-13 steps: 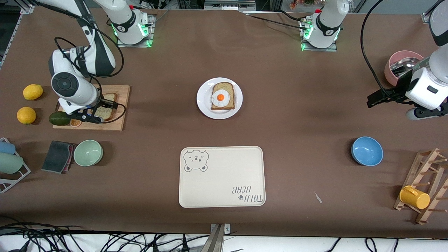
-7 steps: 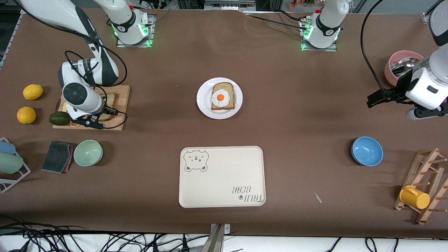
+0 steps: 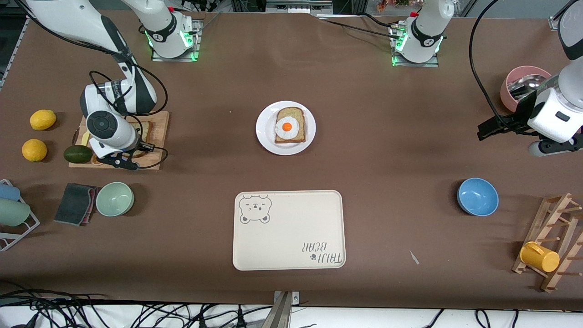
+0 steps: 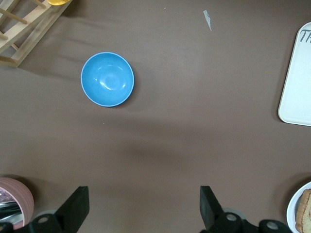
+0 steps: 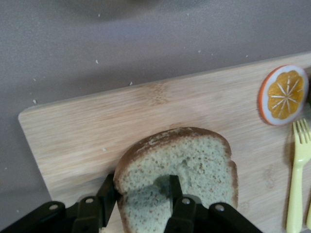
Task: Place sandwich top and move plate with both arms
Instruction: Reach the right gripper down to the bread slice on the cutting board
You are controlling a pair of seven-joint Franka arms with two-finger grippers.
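The right gripper (image 5: 138, 194) has dropped onto the cutting board (image 5: 146, 111), its fingers now closing on the bread slice (image 5: 194, 160) at one edge, to lift it. The plate (image 3: 264, 136) sits mid-desk. The left gripper (image 4: 143, 206) waits, fingers spread.

A brown cloth-covered table (image 3: 387, 150) fills almost the whole view, evenly lit from above with soft shadows. Along its near edge runs a white strip tangled with black cables (image 3: 54, 310). At the far edge, dark metal framing (image 3: 296, 5) shows past the cloth.
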